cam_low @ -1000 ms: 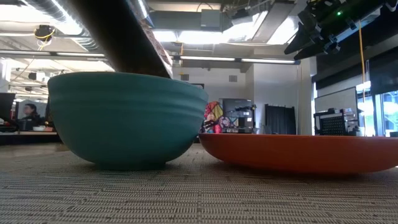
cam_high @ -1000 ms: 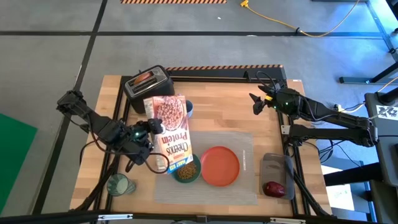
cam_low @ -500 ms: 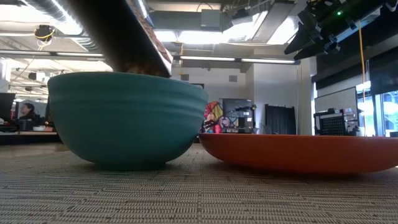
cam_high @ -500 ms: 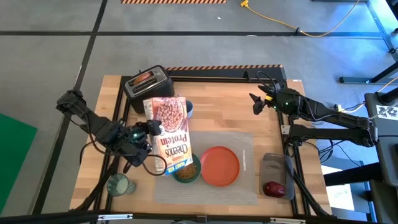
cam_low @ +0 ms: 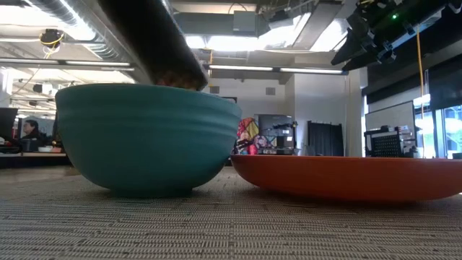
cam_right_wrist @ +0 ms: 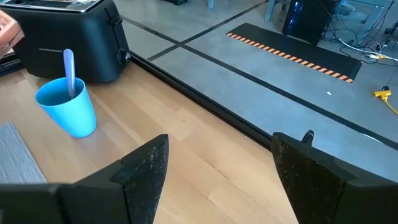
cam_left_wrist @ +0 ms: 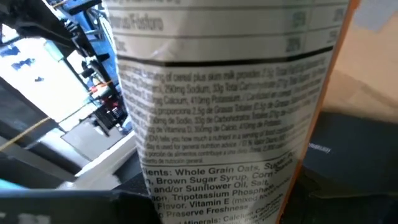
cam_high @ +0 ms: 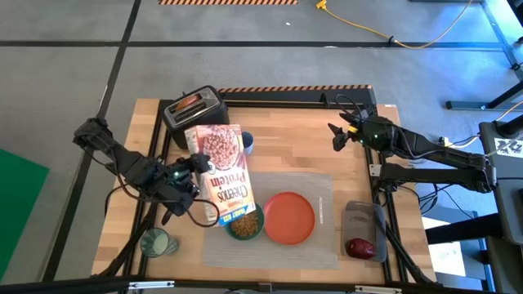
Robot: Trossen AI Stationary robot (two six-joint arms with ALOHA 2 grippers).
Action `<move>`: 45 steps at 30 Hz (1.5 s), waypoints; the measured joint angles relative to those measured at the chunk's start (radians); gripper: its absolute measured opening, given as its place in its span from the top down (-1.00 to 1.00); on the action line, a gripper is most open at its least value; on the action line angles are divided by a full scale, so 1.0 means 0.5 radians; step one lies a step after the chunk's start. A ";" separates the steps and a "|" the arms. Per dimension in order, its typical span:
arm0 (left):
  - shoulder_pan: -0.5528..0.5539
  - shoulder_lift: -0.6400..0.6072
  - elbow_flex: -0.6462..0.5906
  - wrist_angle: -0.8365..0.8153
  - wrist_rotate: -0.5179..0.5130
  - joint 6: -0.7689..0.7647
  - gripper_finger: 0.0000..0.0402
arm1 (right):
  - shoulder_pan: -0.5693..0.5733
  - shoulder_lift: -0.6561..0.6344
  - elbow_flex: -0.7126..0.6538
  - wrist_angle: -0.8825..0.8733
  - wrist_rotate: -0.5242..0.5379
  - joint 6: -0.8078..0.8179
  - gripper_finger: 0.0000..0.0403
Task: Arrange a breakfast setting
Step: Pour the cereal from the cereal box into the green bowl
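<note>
The left end effector [cam_high: 194,173] is closed on a cereal box [cam_high: 222,173], gripped at the box's side and held tilted above the desk [cam_high: 294,131], with the box's lower end over the small teal bowl [cam_high: 245,224]. Brown cereal is seen inside the bowl in the high view. In the low view the box's dark edge [cam_low: 155,43] is seen just at the bowl's rim [cam_low: 144,90]. In the left wrist view the nutrition panel of the box [cam_left_wrist: 217,124] fills the middle of the frame.

The bowl is set on the grey placemat [cam_high: 323,245], at its left part, with the orange-red plate [cam_high: 288,217] just beside it on the right; whether they touch cannot be told. The glass [cam_high: 154,242] is placed off the mat, near the desk's front left corner. The dark-red apple [cam_high: 359,247] is placed right of the mat, on a grey tray [cam_high: 359,216]. A black toaster [cam_high: 194,109] with a toast slice [cam_high: 188,102] in its slot is placed at the back left. A blue cup [cam_right_wrist: 67,109] with a utensil handle standing in it is placed beside the toaster, partly hidden behind the box in the high view.

The right end effector [cam_high: 335,135] is held wide and empty above the back right of the desk, well apart from the setting.
</note>
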 joint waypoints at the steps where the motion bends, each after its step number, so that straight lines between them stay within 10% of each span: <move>1: 0.003 -0.006 0.000 -0.024 0.015 -0.045 0.17 | 0.000 -0.001 0.000 -0.001 0.000 0.001 -0.36; 31: 0.013 -0.427 0.000 -0.119 0.284 -0.871 0.17 | 0.000 -0.001 0.001 0.018 -0.234 0.026 -0.36; 45: 0.160 -0.738 -0.009 0.775 0.116 -1.428 0.17 | 0.002 0.000 0.001 0.477 -1.003 -0.217 -0.36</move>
